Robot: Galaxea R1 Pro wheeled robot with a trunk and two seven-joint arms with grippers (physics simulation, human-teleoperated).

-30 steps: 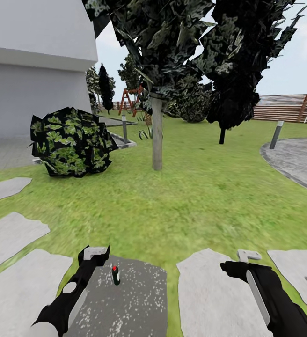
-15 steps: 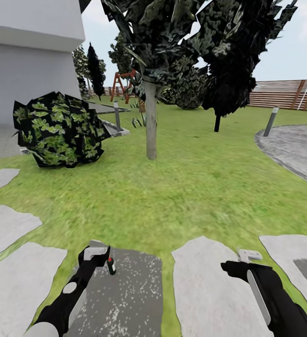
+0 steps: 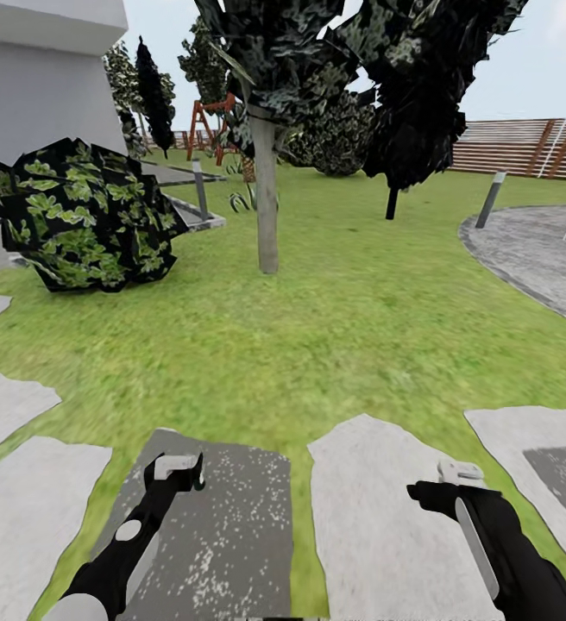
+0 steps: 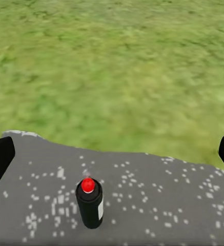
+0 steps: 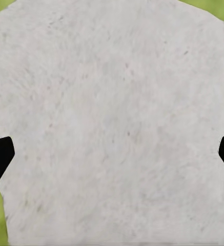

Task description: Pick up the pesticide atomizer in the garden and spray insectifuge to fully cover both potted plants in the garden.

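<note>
Standing upright, the pesticide atomizer (image 4: 90, 203) occupies a speckled (seemingly wet) stepping stone (image 4: 158, 200).

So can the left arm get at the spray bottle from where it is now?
Probably yes: the spray bottle stands upright on the dark stepping stone, between the open fingers of the left end effector, with nothing in between.

We see two glossy black arms — the left arm (image 3: 119, 552) with a grey round joint, the right arm (image 3: 507, 552) with a pale grey strip — each ending in a light grey wrist block.
</note>
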